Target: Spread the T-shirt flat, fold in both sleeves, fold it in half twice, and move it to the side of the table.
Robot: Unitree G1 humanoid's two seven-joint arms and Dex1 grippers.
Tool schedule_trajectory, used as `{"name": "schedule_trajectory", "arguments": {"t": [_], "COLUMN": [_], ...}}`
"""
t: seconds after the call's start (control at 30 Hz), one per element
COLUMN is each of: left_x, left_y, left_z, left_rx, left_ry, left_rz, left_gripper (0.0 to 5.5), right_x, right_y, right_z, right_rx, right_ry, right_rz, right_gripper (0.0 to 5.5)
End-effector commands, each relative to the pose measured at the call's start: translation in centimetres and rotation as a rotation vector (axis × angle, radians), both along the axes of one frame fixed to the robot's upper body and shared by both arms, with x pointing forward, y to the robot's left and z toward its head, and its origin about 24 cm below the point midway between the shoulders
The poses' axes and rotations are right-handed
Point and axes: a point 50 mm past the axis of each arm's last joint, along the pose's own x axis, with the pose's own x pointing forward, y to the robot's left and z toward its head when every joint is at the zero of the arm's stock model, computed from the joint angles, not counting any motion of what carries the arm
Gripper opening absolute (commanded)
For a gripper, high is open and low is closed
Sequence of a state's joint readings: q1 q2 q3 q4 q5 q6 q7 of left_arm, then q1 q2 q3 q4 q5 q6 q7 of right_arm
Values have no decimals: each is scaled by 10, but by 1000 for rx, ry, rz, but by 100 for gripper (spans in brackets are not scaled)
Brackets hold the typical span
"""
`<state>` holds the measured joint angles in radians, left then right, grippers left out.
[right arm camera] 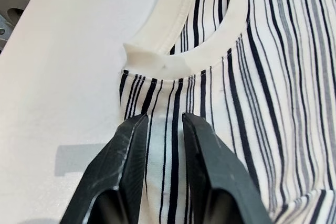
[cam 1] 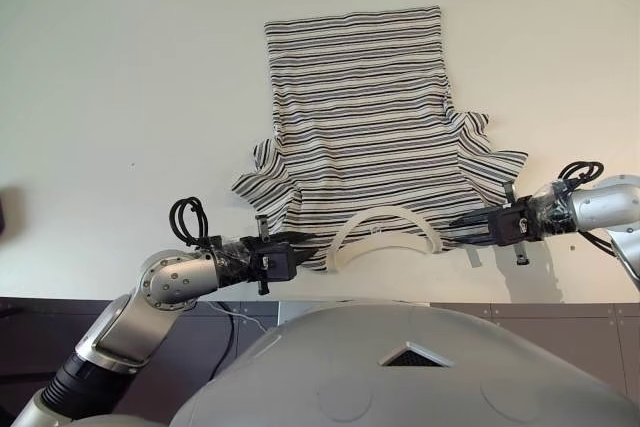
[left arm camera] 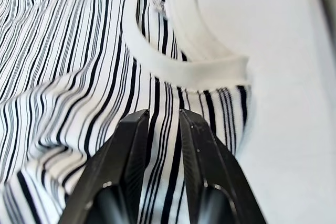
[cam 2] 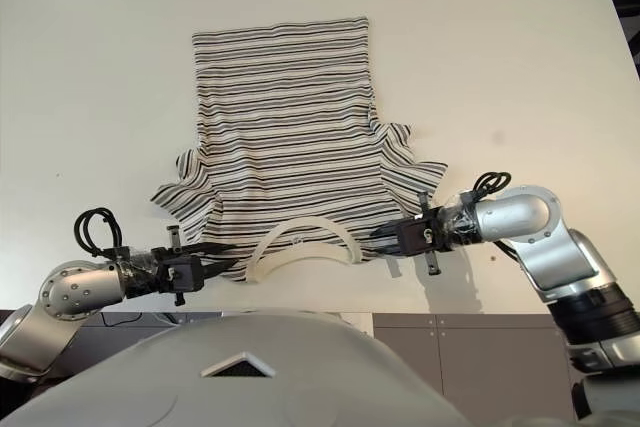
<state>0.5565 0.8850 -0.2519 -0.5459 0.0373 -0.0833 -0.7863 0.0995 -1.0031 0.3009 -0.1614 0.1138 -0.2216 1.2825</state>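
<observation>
The T-shirt (cam 1: 365,117) lies on the table (cam 1: 120,67), near the robot's edge and roughly midway across. The body is mostly laid out, but it isn't flat yet. Both sleeves are bunched and wrinkled, the left sleeve (cam 1: 262,182) curled in on itself and the right sleeve (cam 1: 495,157) creased. The cloth by the collar (cam 1: 385,232) lies on the table.

I judge this to be the spreading step, not yet finished. Folding in the sleeves, the two halvings and the move to the side are all left to do.

The left pincer (left arm camera: 164,116) is part open over the striped cloth at the left shoulder, just beside the collar. The right pincer (right arm camera: 161,119) is over the right shoulder the same way. Neither has fabric between its fingers.

The shirt's long axis runs straight away from the robot. The collar points toward the robot and the hem (cam 1: 352,19) lies at the far end. The stripes run across that axis.
</observation>
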Motion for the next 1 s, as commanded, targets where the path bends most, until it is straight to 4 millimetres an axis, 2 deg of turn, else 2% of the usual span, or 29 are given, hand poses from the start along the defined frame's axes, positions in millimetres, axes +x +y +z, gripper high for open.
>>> {"name": "schedule_trajectory", "arguments": {"t": [0.03, 0.2, 0.3, 0.37, 0.43, 0.5, 0.63, 0.73, 0.83, 1.0], "left_x": [5, 20, 24, 33, 56, 70, 62, 51, 47, 49], "left_y": [1, 8, 6, 5, 3, -1, -7, -3, 16, 41], "left_z": [11, 24, 41, 52, 66, 69, 28, -1, -13, -14], "left_rx": [-22, -48, -112, -151, -186, -142, 61, 143, 271, 378], "left_ry": [17, 33, 72, 54, -80, -174, -206, -183, -226, -246], "left_rz": [33, 86, 79, 101, 186, 221, 176, 187, 163, 80], "left_gripper": [106, 106, 106, 106, 106, 106, 106, 106, 106, 106], "right_x": [4, 21, 42, 54, 70, 84, 87, 75, 65, 47], "right_y": [2, 15, 18, 18, 14, 8, 0, 3, 2, -1], "right_z": [12, 42, 58, 60, 52, 41, 16, 5, 0, -8], "right_rx": [13, 192, 269, 275, 245, 165, 51, 51, 47, 30], "right_ry": [6, 80, 67, 31, -52, -142, -176, -139, -128, -100], "right_rz": [-22, -119, -189, -226, -296, -342, -310, -272, -269, -269], "right_gripper": [120, 120, 120, 120, 120, 120, 120, 120, 120, 120]}}
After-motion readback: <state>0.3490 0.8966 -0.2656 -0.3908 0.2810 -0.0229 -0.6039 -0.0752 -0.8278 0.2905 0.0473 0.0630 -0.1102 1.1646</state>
